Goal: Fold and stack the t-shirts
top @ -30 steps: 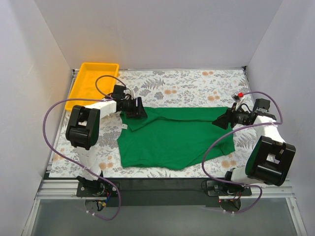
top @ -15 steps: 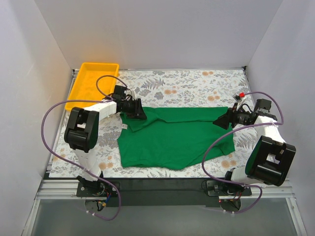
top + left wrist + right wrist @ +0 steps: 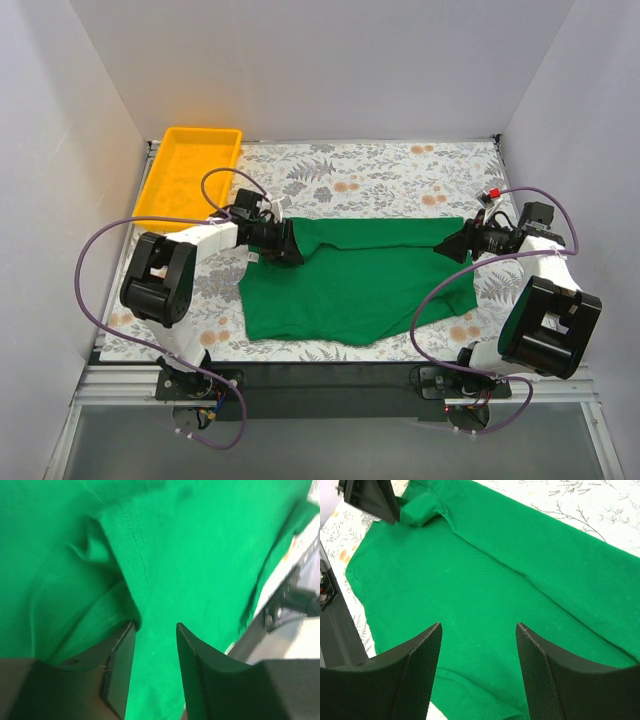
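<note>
The bright green t-shirt point(image 3: 355, 275) lies spread on the flowered table, its small white neck label point(image 3: 254, 258) at the left edge. My left gripper point(image 3: 289, 244) is at the shirt's upper left. Its jaws stand narrowly apart with a bunched fold of the sleeve at the left finger's tip, seen in the left wrist view point(image 3: 155, 625). The right wrist view shows that fold raised as a lump point(image 3: 422, 511) at the left gripper's tip. My right gripper point(image 3: 452, 244) is open and empty, low over the shirt's right side, with flat green cloth point(image 3: 485, 580) between its fingers point(image 3: 479, 625).
A yellow plastic tray point(image 3: 165, 180) stands at the back left corner. White walls close in the left, back and right. A small red-capped part point(image 3: 490, 192) sits by the right arm. Purple cables loop beside both arms. The table's front rail point(image 3: 330, 375) runs along the near edge.
My left gripper has moved right and toward the front, drawing the shirt's left sleeve inward over the body. The right gripper has barely shifted.
</note>
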Robot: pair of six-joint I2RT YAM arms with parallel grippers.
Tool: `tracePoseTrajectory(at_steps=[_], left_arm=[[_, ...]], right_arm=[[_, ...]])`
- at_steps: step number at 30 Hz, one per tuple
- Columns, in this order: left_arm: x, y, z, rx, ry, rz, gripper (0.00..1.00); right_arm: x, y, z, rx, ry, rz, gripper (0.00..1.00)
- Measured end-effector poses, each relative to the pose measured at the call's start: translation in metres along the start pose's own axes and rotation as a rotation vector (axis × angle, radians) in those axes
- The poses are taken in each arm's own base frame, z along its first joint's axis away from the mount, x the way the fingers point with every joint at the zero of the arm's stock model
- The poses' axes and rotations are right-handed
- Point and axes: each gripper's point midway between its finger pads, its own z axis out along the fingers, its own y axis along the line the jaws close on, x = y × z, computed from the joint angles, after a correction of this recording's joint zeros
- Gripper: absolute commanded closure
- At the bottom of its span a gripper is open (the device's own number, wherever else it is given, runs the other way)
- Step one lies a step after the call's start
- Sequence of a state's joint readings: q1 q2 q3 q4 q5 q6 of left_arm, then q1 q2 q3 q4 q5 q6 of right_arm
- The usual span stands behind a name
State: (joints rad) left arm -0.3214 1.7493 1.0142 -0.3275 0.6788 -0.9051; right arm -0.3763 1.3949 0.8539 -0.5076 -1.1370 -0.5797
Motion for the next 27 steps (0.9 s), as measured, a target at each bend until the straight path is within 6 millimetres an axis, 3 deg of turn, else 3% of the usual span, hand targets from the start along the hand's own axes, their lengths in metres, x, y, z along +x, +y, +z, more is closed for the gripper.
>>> tracePoseTrajectory(at_steps=[3, 6, 14, 16, 19, 27], left_arm=[[0.021, -0.007, 0.005, 0.016, 0.058, -0.009, 0.61], [0.028, -0.018, 0.001, 0.027, 0.068, 0.009, 0.58], [-0.012, -0.059, -0.052, -0.001, -0.168, 0.159, 0.46], [-0.023, -0.056, -0.057, -0.050, -0.216, 0.164, 0.46], [-0.033, -0.039, -0.047, -0.123, -0.216, 0.117, 0.46], [-0.022, 0.013, -0.012, -0.268, -0.128, -0.048, 0.50]], right_arm=[[0.000, 0.000, -0.001, 0.000, -0.003, 0.001, 0.33], [0.000, 0.001, -0.001, 0.000, -0.004, 0.003, 0.33], [-0.001, 0.003, -0.003, -0.007, -0.012, 0.012, 0.33], [-0.001, 0.003, -0.003, -0.008, -0.012, 0.013, 0.33], [-0.001, 0.003, -0.003, -0.008, -0.012, 0.013, 0.33], [-0.001, 0.003, -0.003, -0.008, -0.012, 0.014, 0.33]])
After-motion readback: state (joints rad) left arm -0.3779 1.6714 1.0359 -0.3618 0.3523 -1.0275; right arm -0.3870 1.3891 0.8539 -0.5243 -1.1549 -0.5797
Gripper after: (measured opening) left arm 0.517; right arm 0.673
